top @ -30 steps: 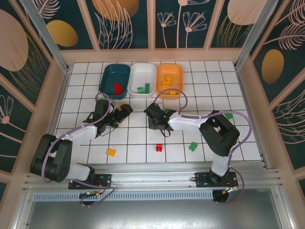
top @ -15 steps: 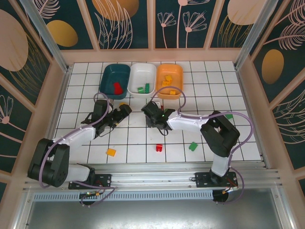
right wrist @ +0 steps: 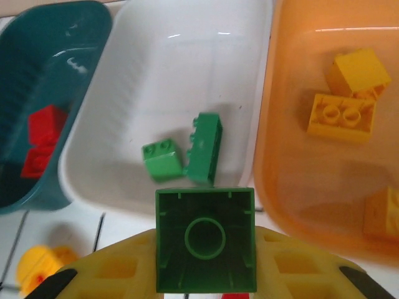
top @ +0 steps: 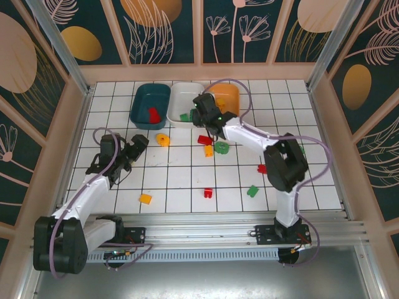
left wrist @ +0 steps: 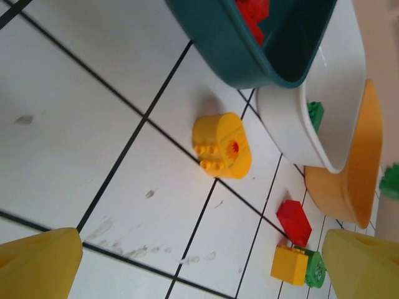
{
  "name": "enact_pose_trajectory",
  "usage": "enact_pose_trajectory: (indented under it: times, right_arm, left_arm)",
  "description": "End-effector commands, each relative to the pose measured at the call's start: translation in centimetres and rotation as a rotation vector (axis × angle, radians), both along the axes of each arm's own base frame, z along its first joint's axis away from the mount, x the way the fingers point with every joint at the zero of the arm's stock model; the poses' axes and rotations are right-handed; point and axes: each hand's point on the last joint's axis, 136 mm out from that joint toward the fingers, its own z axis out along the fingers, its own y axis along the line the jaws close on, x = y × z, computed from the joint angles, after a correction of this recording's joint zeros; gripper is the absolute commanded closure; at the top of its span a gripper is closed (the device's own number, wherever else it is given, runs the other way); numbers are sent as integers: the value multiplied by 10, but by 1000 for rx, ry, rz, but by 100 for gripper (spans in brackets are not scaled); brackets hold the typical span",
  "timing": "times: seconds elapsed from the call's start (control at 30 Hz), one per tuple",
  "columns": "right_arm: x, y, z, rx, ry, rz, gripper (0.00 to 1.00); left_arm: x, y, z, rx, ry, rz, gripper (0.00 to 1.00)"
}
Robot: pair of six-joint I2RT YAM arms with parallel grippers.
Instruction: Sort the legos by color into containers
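Right end effector (top: 202, 111), clamped on a green brick (right wrist: 206, 240), had swung from the desk (top: 181, 180) to over the white tub (right wrist: 187, 37), ready to drop; left end effector (top: 134, 146) had withdrawn, fingers apart.

Containers (top: 187, 85) in row behind scattered legos (top: 204, 139)

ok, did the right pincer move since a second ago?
Yes. The right pincer went up-frame from mid-table to the near rim of the white tub, gripping a green brick.

White gridded tabletop (top: 174, 180), enclosed by dark floral wall panels (top: 165, 28) in seemingly wooden frames.
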Motion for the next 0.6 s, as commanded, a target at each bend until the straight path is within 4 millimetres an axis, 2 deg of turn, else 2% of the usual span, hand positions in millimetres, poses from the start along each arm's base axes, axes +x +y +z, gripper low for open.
enact_pose_trajectory:
  times: [0.0, 0.13, 0.27, 0.37, 0.57]
  right_arm:
    - [21, 22, -11, -3, 5, 62, 71]
    - [45, 32, -18, -6, 17, 80, 69]
    - [58, 39, -15, -18, 11, 87, 57]
    - [61, 39, -4, -20, -10, 82, 46]
    - [55, 35, 17, 0, -40, 80, 42]
  left_arm:
    - [-31, 4, -18, -20, 117, 32, 2]
    - [-63, 14, -21, -15, 164, 91, 5]
    - [-89, 21, -20, -31, 198, 147, 8]
    - [-103, 20, -16, -51, 231, 158, 10]
    - [-121, 3, -22, -169, 334, 137, 15]
